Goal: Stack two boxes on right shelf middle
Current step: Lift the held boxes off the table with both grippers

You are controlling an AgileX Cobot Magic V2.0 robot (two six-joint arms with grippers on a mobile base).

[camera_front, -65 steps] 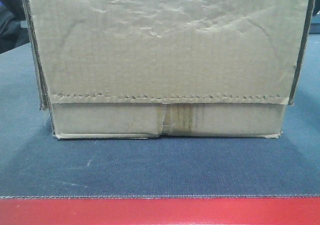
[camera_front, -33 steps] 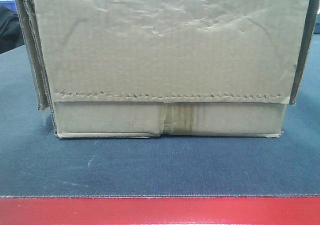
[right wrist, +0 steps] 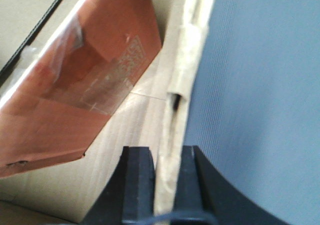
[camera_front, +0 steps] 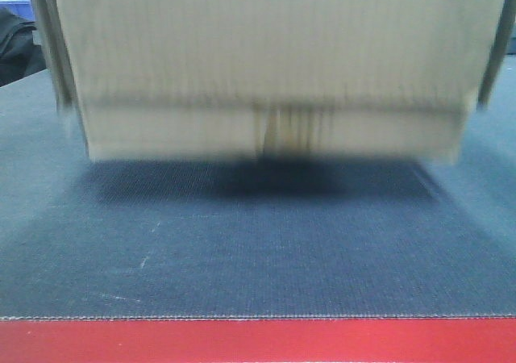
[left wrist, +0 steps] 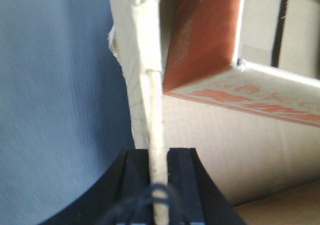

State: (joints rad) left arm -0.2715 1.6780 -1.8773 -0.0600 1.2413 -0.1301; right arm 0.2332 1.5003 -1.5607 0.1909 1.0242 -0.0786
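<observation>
Left gripper [left wrist: 159, 157] is clamped on the box [left wrist: 150, 85]: its two black fingers [left wrist: 182, 185] pinch the upright cardboard side wall btwn them, no gap either side. Right gripper [right wrist: 167, 155] is the same on the opposite wall, its fingers [right wrist: 137, 180] tight against the card, one inside & one outside. Both wrist cams look down into the box, where I see an orange-brown carton [right wrist: 80, 85] w/ printed faces lying tilted on the box floor. It sits close to each pinched wall; can't tell if it touches. Outside each wall I see blue-grey surface.

Front cam, near to far: the table's red front edge [camera_front: 258, 343], then the dark woven table top [camera_front: 242, 258], then a shadow [camera_front: 266, 177] on it. Box hangs above that shadow, bottom edge clear of the surface, over the far part, well back from the front edge. It is motion-blurred; I can make out the lower flap band & the tape strip [camera_front: 290, 129] at mid-front, little else.
</observation>
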